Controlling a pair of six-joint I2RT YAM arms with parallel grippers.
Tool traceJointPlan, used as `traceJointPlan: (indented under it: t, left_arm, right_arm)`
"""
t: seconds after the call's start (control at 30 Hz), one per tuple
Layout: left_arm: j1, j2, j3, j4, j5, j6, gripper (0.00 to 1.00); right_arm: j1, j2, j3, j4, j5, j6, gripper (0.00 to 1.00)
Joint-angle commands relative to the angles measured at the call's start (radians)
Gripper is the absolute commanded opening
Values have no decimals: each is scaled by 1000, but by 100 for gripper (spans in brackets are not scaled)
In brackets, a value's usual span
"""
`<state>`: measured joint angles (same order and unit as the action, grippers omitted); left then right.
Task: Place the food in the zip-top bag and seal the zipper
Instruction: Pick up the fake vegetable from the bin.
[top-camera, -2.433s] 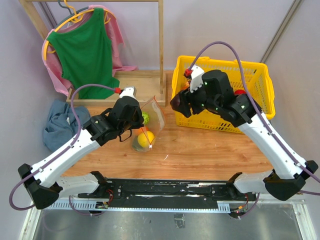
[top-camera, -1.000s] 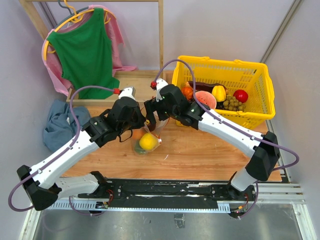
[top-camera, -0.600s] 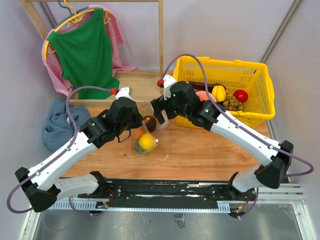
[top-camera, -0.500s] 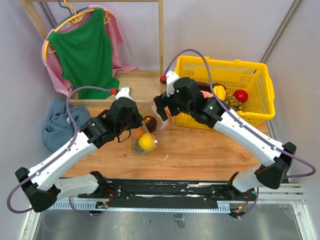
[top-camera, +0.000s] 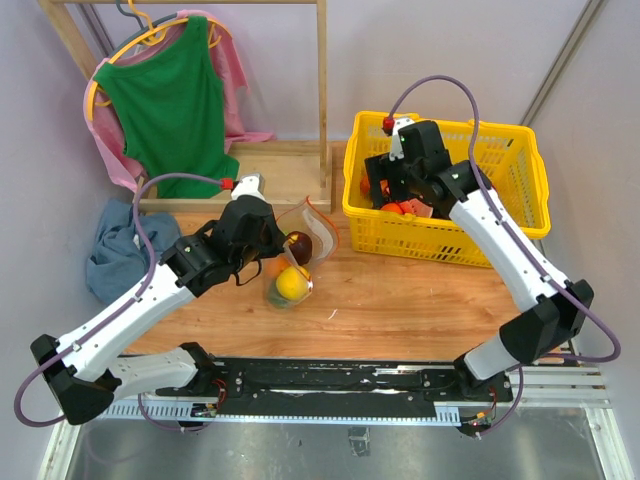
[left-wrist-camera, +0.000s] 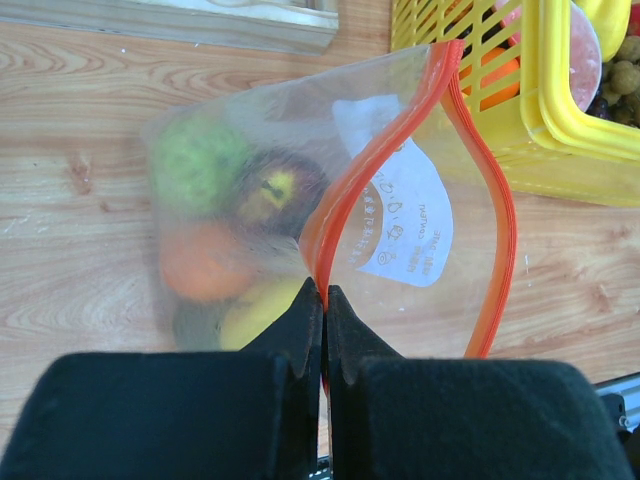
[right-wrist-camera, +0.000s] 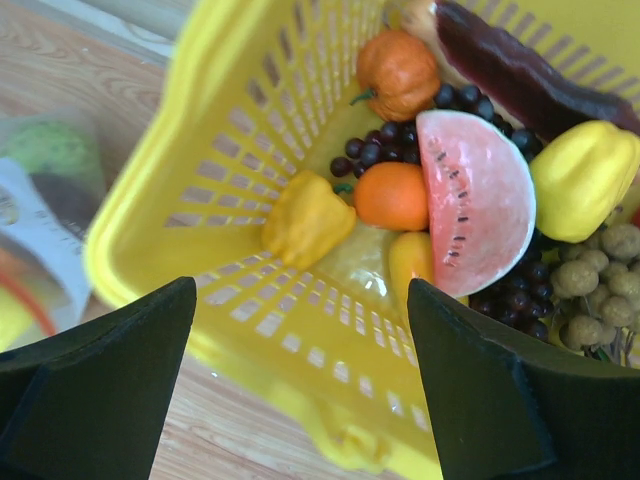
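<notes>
Bag (top-camera: 300, 250) stands left of centre on the wooden surface (top-camera: 420, 310), mouth up, between a blue cloth heap (top-camera: 115, 250) at the left edge and the yellow basket (top-camera: 450, 245) on the right, just beside the basket's left wall. Behind it stands a wooden rack (top-camera: 322, 90) with a green top (top-camera: 170, 100) on a hanger. Bare wood runs along the near edge in front of bag and basket.

The left pincer (left-wrist-camera: 325, 300) is clamped tight on the orange-red zipper (left-wrist-camera: 335, 215), holding one lip up. The other lip bows away, so the mouth gapes. The bag is clear and crinkled, with a white printed patch. Inside lie a green piece (left-wrist-camera: 190, 160), a dark piece (left-wrist-camera: 275, 190), an orange piece (left-wrist-camera: 195, 265) and a yellow piece (left-wrist-camera: 250, 310).

The right pincer (right-wrist-camera: 300, 290) hangs over the basket's left end, jaws spread wide, holding nothing. The basket holds a small pumpkin (right-wrist-camera: 398, 72), an eggplant (right-wrist-camera: 520, 70), dark grapes (right-wrist-camera: 385, 145), a yellow pepper (right-wrist-camera: 305, 215), an orange (right-wrist-camera: 392, 195), a watermelon slice (right-wrist-camera: 480, 200), a yellow fruit (right-wrist-camera: 585, 175) and pale grapes (right-wrist-camera: 600, 290).
</notes>
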<state>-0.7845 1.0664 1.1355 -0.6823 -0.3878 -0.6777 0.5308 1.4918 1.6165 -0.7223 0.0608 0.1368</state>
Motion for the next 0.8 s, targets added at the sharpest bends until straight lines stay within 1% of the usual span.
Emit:
traceJointPlan:
  t: [0.0, 0.1, 0.33, 0.53, 0.77]
  left_arm:
    - [8, -22, -10, 33, -9, 12, 0]
    - [10, -27, -6, 31, -14, 13, 0]
    - [10, -33, -3, 31, -14, 14, 0]
    - [10, -46, -2, 29, -10, 10, 0]
    - [10, -44, -4, 23, 1, 5, 0]
  right_arm:
    - [-94, 66, 0, -35, -86, 79, 87]
    - [-131, 131, -1, -33, -132, 114, 87]
    - [-139, 264, -19, -14, -220, 196, 90]
    - [-143, 302, -105, 88, -274, 266, 93]
    - [-148, 363, -154, 140, -289, 299, 97]
